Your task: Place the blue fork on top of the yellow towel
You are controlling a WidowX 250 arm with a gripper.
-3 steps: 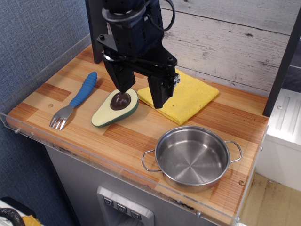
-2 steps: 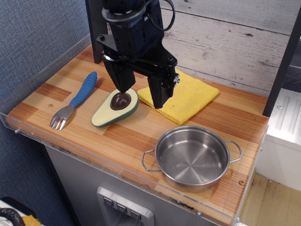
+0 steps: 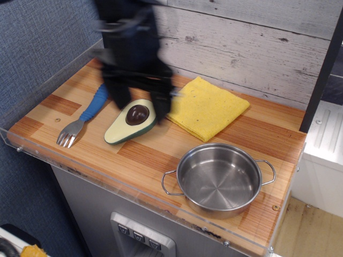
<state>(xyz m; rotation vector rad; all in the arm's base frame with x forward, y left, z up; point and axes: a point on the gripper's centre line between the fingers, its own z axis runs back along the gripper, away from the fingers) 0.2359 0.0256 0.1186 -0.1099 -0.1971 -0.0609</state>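
Observation:
The blue fork (image 3: 86, 118) lies on the wooden counter at the left, tines toward the front edge. The yellow towel (image 3: 209, 108) lies flat at the back middle. My gripper (image 3: 138, 107) is blurred by motion and hangs open above the avocado half (image 3: 131, 121), one finger (image 3: 118, 98) near the fork's handle end and the other between the avocado and the towel. It holds nothing. The top of the fork's handle is partly hidden behind the left finger.
A steel pot (image 3: 220, 179) stands at the front right. A clear plastic rim (image 3: 32, 152) edges the counter's front and left. A wood-plank wall (image 3: 257, 48) is behind, and a dark post (image 3: 321, 75) stands at the right.
The gripper has moved left, from over the avocado and towel edge toward the fork. The towel is now mostly uncovered. The fork, avocado and pot have not moved.

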